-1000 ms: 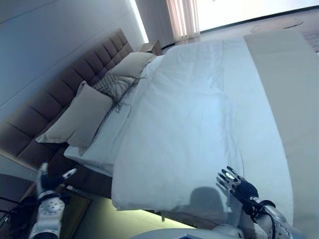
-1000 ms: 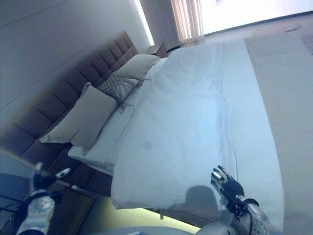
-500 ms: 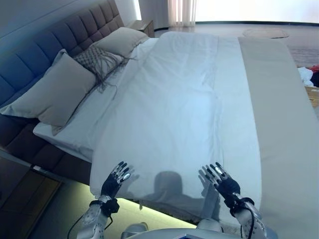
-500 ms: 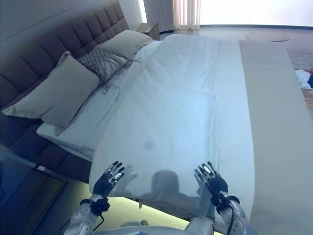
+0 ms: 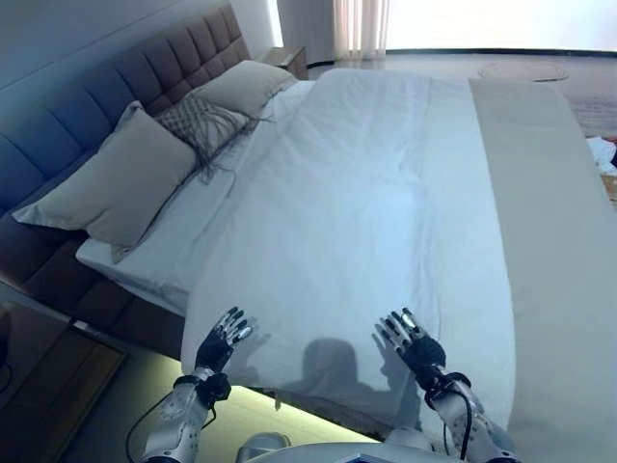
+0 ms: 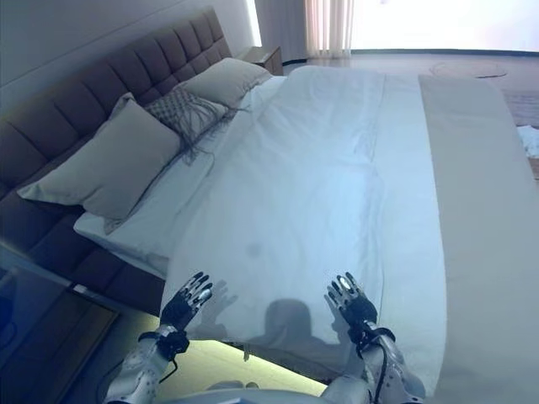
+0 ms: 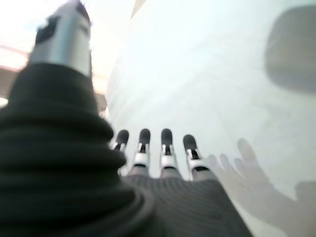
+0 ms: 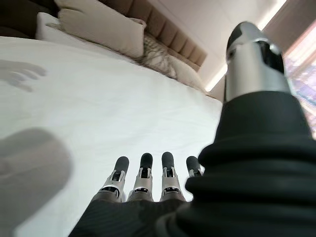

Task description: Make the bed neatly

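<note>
Your left hand [image 5: 220,344] and right hand [image 5: 413,340] both hover with fingers spread and straight, holding nothing, over the near edge of the white duvet [image 5: 357,212]. The duvet lies flat across the bed [image 5: 554,251], with pillows [image 5: 116,183] against the headboard [image 5: 106,82] beyond your left hand.

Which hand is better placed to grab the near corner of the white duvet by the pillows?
Left. The left hand, open, hovers by that duvet corner; the right hand, open too, is farther from the pillows.
</note>
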You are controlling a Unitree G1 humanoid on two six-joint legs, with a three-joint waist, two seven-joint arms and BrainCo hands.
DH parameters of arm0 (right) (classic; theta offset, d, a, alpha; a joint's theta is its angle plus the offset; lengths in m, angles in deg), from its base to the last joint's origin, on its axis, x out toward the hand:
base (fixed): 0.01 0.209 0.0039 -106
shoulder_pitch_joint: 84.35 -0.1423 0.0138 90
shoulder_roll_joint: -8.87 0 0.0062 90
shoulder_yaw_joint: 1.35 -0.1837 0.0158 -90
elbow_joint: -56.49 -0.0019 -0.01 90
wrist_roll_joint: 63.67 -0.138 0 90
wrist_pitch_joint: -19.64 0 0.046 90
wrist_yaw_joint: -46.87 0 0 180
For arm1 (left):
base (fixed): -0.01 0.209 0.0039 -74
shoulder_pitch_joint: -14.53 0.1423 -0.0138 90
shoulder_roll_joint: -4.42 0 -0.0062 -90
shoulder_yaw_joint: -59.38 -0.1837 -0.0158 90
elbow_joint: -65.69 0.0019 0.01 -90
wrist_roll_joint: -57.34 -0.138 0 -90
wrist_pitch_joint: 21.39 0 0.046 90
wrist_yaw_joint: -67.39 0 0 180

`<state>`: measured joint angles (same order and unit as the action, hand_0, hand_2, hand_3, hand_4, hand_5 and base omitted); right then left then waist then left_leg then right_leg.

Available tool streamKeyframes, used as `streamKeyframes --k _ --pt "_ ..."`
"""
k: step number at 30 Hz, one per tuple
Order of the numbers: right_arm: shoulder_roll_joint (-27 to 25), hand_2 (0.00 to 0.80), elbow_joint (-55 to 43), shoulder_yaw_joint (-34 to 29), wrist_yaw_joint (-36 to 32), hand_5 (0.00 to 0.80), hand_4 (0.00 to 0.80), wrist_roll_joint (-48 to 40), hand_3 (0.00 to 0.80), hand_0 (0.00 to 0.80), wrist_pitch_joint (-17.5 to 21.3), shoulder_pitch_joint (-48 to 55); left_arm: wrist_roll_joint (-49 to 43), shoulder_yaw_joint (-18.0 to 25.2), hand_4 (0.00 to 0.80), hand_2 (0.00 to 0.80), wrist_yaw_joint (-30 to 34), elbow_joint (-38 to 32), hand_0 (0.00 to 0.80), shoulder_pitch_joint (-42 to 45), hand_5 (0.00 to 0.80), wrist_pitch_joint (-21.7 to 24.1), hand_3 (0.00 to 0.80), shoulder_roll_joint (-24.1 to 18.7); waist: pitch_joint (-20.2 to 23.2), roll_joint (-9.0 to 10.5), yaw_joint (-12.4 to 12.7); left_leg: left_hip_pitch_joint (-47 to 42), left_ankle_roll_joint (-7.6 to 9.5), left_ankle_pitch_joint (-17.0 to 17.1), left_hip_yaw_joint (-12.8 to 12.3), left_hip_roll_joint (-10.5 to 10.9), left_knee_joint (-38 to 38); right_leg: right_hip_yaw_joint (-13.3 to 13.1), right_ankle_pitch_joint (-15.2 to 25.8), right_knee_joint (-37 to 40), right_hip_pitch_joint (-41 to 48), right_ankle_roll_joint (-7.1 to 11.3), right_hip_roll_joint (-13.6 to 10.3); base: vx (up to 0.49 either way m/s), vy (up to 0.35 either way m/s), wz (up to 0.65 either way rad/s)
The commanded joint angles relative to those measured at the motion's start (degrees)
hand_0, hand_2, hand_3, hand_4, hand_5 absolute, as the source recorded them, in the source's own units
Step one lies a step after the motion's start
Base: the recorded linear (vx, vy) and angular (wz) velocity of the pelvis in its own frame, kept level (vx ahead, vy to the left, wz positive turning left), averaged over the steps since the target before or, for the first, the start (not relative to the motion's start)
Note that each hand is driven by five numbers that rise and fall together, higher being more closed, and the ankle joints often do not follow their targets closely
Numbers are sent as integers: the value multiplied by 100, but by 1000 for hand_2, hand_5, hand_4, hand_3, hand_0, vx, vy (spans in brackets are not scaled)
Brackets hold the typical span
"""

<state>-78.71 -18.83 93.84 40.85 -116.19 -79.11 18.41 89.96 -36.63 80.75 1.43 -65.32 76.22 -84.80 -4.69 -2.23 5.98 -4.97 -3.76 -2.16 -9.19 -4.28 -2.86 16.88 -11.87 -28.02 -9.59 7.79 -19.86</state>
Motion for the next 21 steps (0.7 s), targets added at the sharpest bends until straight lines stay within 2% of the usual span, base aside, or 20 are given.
streamKeyframes --k 1,2,4,6,7,8,10,11,13,14,15,17,18,20,21 --pt "265 0 -70 -6 -62 0 0 -147 0 0 342 -341 418 144 0 0 -96 -671 0 -159 0 129 0 -400 -121 294 215 685 424 53 385 162 -667 29 1236 1509 847 49 457 -61 -205 -23" --pt "210 0 -53 7 -111 0 0 -177 0 0 404 -360 476 156 0 0 -73 -687 0 -209 0 51 0 -359 -134 316 217 743 368 61 375 134 -750 31 1192 1678 916 14 537 -64 -194 -18" --pt "126 0 2 -3 -55 0 0 -98 0 0 550 -349 541 134 0 0 12 -686 0 -245 0 -61 0 -326 -143 380 190 846 284 -30 304 44 -1037 101 1174 1771 956 -20 535 -62 -108 -11" --pt "-4 0 96 -66 15 0 0 -170 0 0 588 -362 437 85 0 0 136 -687 0 -155 0 -75 0 -227 -182 424 184 920 165 -116 471 -128 -1374 52 1139 1726 996 -98 503 -11 -1 -4" --pt "-46 0 98 -89 3 0 0 -241 0 0 575 -371 376 44 0 0 130 -715 0 -66 0 -36 0 -185 -198 408 165 930 83 2 580 -285 -1435 -44 1107 1699 1000 -136 523 24 97 -13" --pt "-90 0 81 -112 -30 0 0 -365 0 0 581 -355 350 18 0 0 140 -747 0 40 0 -23 0 -174 -205 350 147 931 -49 335 724 -526 -1402 -128 1048 1647 994 -172 569 26 141 -19" --pt "-139 0 41 -138 -25 0 0 -502 0 0 573 -354 388 -16 0 0 198 -748 0 99 0 31 0 -157 -214 244 110 892 -200 763 848 -871 -1190 -213 954 1524 934 -179 583 4 272 -18" --pt "-175 0 39 -147 13 0 0 -606 0 0 587 -391 383 -51 0 0 241 -709 0 62 0 87 0 -144 -225 169 82 862 -280 921 941 -1095 -991 -271 889 1385 849 -130 487 -29 425 -7" --pt "-179 0 69 -150 54 0 0 -655 0 0 600 -484 390 -105 0 0 306 -641 0 -74 0 155 0 -138 -252 69 26 744 -375 987 1001 -1307 -682 -402 815 1097 632 -5 276 -40 542 0" --pt "-172 0 77 -141 68 0 0 -629 0 0 611 -533 420 -151 0 0 337 -624 0 -169 0 173 0 -153 -276 16 -20 683 -428 952 1013 -1364 -561 -503 802 902 475 101 89 -25 545 -2" --pt "-164 0 71 -138 84 0 0 -613 0 0 617 -552 426 -172 0 0 346 -613 0 -216 0 177 0 -156 -290 -4 -34 674 -453 921 1028 -1367 -531 -563 808 809 401 166 -27 -8 528 -9" --pt "-124 0 7 -149 138 0 0 -547 0 0 598 -593 420 -225 0 0 383 -612 0 -328 0 166 0 -158 -340 -10 -65 680 -480 722 1001 -1278 -561 -718 869 561 200 333 -418 25 587 -21" --pt "-98 0 -96 -149 226 0 0 -502 0 0 525 -617 454 -255 0 0 382 -642 0 -402 0 101 0 -192 -393 7 -113 722 -456 356 910 -1114 -726 -825 1034 464 106 463 -821 60 698 -37" --pt "22 0 -173 -169 391 0 0 -597 0 0 359 -628 361 -271 0 0 237 -639 0 -433 0 27 0 -255 -397 67 -141 780 -298 -64 782 -763 -1019 -930 1384 617 128 562 -1230 113 605 -16" --pt "114 0 -207 -164 500 0 0 -711 0 0 259 -618 331 -259 0 0 130 -625 0 -394 0 24 0 -292 -377 93 -140 807 -214 -184 776 -606 -1127 -971 1581 751 165 573 -1318 130 393 22"
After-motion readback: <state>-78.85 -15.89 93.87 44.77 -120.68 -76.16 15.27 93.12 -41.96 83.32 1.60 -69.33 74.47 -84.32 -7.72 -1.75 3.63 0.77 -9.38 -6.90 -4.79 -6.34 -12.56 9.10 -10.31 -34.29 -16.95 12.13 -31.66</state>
